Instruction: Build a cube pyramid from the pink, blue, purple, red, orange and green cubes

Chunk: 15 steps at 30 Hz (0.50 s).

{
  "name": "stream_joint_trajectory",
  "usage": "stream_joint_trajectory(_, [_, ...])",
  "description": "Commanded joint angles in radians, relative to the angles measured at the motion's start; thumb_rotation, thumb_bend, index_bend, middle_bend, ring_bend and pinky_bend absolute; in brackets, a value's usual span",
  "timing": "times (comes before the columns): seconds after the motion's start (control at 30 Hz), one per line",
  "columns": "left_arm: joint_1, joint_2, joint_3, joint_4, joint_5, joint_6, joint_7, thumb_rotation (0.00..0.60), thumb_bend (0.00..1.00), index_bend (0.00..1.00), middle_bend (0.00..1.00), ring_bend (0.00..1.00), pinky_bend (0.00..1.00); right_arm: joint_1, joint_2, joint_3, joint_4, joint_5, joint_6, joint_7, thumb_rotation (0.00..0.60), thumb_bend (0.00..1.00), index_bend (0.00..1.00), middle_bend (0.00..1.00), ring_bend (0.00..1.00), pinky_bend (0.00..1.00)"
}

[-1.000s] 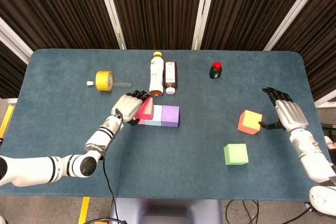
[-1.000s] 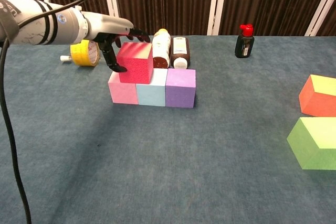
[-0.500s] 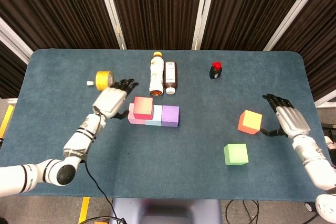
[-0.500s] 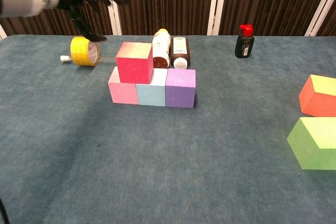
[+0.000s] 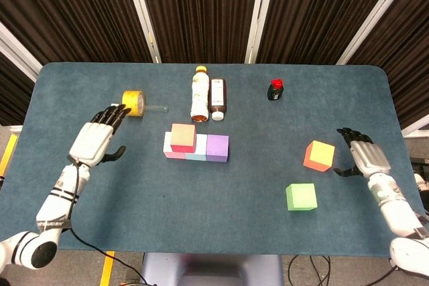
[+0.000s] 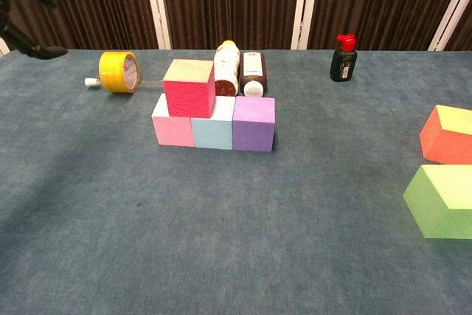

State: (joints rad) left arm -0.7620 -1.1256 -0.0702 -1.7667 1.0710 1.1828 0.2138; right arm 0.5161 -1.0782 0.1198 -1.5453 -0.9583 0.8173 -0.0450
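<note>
Table edge [image 6: 457, 71] — green cube [image 6: 442, 201] perhaps cropped

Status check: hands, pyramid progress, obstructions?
Left robot hand open; right robot hand open beside orange cube. Red cube sits on the pink-blue-purple row. Green cube loose. Nothing blocking.

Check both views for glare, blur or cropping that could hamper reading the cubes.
Head view: sharp and evenly lit, soft shadows only, all cubes whole. Chest view: overhead light washes out the top of the red foam cube; the orange foam cube and green foam cube are cut by the right edge.
</note>
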Motion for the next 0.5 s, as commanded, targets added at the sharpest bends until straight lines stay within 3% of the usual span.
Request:
stream_joint_trajectory(0.03, [0.037, -0.003, 0.014, 0.019, 0.045, 0.030, -0.015, 0.600, 0.35, 0.07, 0.05, 0.03, 0.15, 0.023, -0.054, -0.004, 0.057, 0.037, -0.019, -0.032, 0.600, 0.32, 0.15, 0.13, 0.02, 0.20])
stream_joint_trajectory(0.33, [0.119, -0.045, 0.041, 0.046, 0.144, 0.066, -0.051, 0.600, 0.35, 0.08, 0.05, 0.03, 0.15, 0.047, -0.145, 0.002, 0.156, 0.074, -0.039, -0.057, 0.600, 0.32, 0.22, 0.14, 0.02, 0.23])
stream_joint_trajectory(0.5, [0.144, -0.045, 0.029, 0.041, 0.169, 0.075, -0.060, 0.600, 0.35, 0.08, 0.05, 0.03, 0.15, 0.065, -0.185, 0.005, 0.197, 0.097, -0.047, -0.083, 0.600, 0.32, 0.28, 0.14, 0.02, 0.23])
